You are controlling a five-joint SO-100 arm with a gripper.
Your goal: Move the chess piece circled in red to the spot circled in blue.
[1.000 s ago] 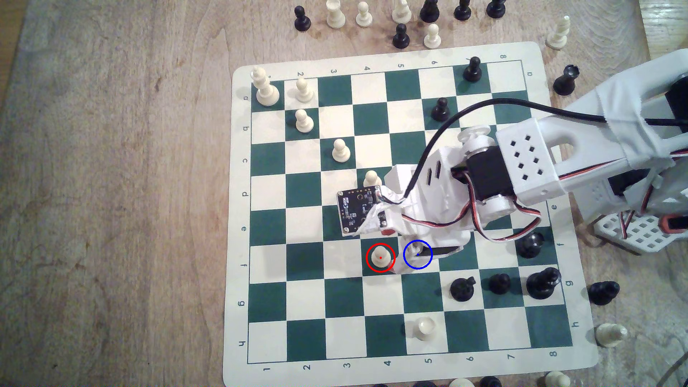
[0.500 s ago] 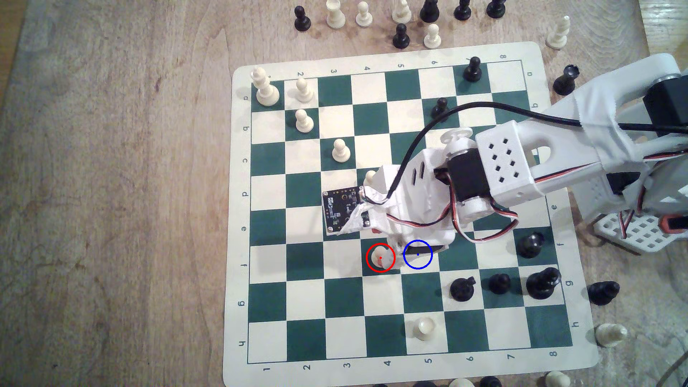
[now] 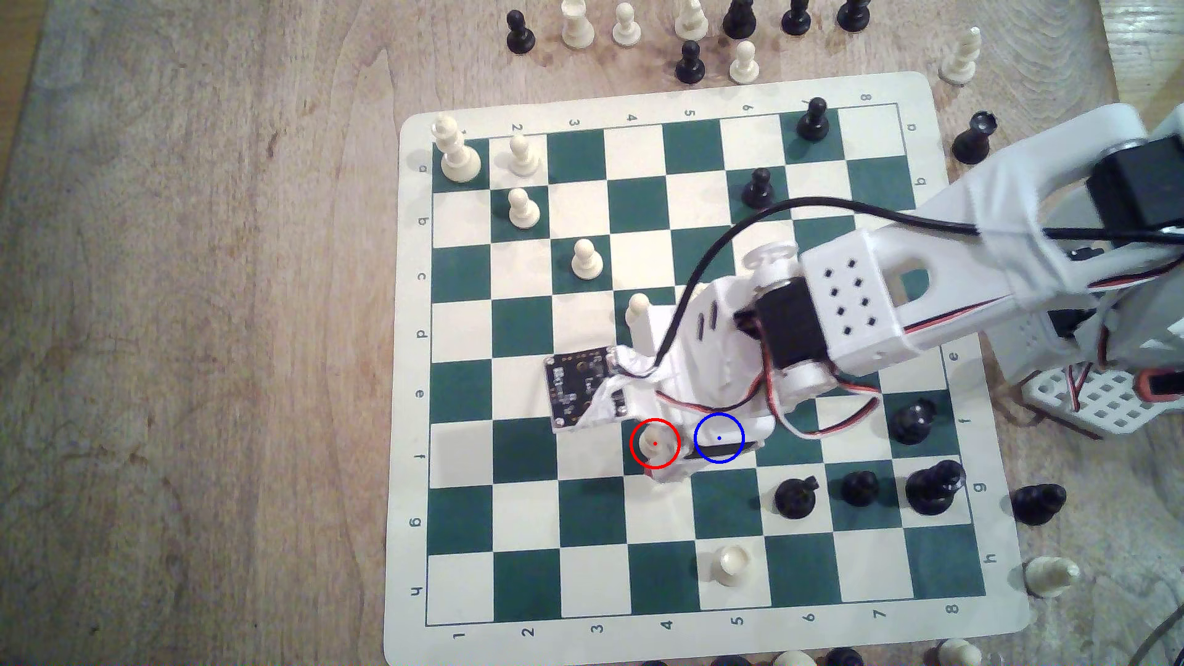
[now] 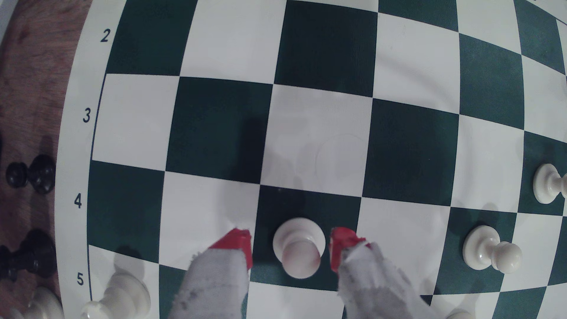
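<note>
Gripper (image 4: 291, 250) straddling the cream pawn (image 4: 299, 248) on its dark green square.

In the wrist view the 2 red-tipped fingers (image 4: 236, 245) stand spread on either side of the pawn, a gap showing between each tip and the piece, so nothing is pinched. In the exterior view the pawn (image 3: 652, 447) sits upright inside the red ring on the chess board (image 3: 410, 384), partly covered by the white arm. The blue-ringed cream square (image 3: 730, 430) lies just to the exterior view's right of it, mostly hidden under the gripper body. Another cream pawn (image 3: 637, 308) stands 2 rows up the same column, near the wrist's circuit board (image 3: 576, 384).
</note>
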